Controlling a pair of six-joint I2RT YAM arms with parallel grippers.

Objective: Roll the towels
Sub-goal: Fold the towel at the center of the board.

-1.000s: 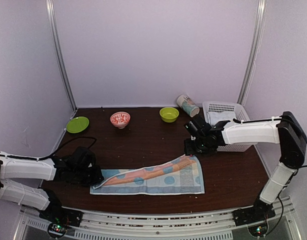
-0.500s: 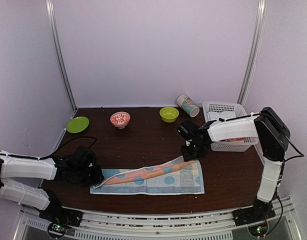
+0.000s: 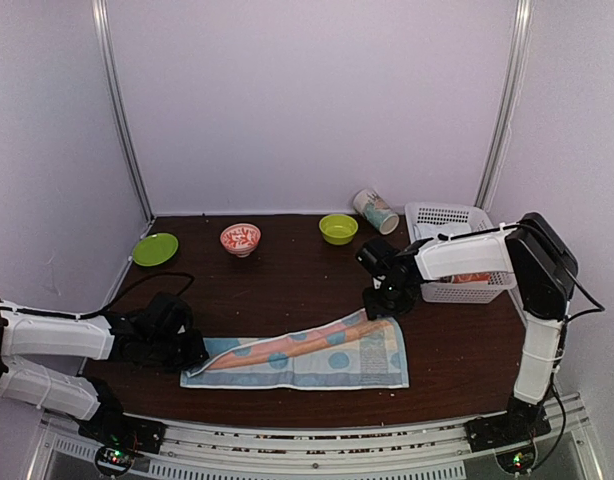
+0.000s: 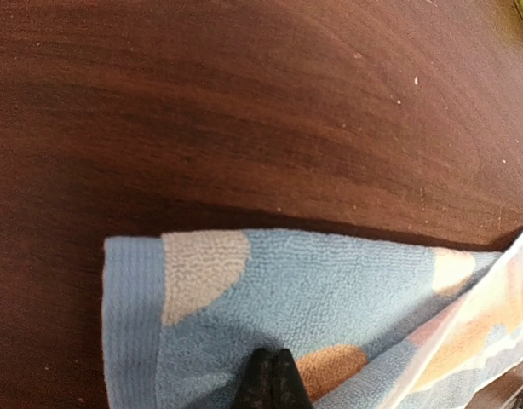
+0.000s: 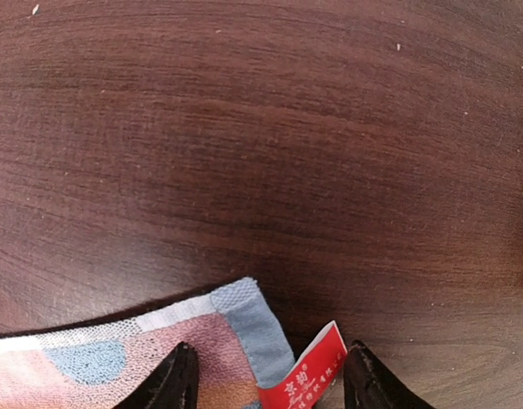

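The light blue dotted towel (image 3: 317, 362) lies spread on the table near the front edge. A long flap (image 3: 287, 348) folded across it shows an orange-pink side. My left gripper (image 3: 192, 352) is shut, its tips resting on the towel's left end (image 4: 274, 379). My right gripper (image 3: 387, 305) is open and low over the towel's far right corner (image 5: 244, 328). Its fingers (image 5: 178, 375) straddle that corner and a red label (image 5: 308, 375). No orange bunny towel shows clearly.
At the back stand a green plate (image 3: 155, 248), a red-patterned bowl (image 3: 240, 238), a green bowl (image 3: 338, 228) and a tipped printed cup (image 3: 375, 211). A white basket (image 3: 457, 215) with cloth in it sits at the right, behind my right arm.
My right gripper has moved left and down to the towel's far right corner, its elbow swinging back. The left arm and the towel have not moved.
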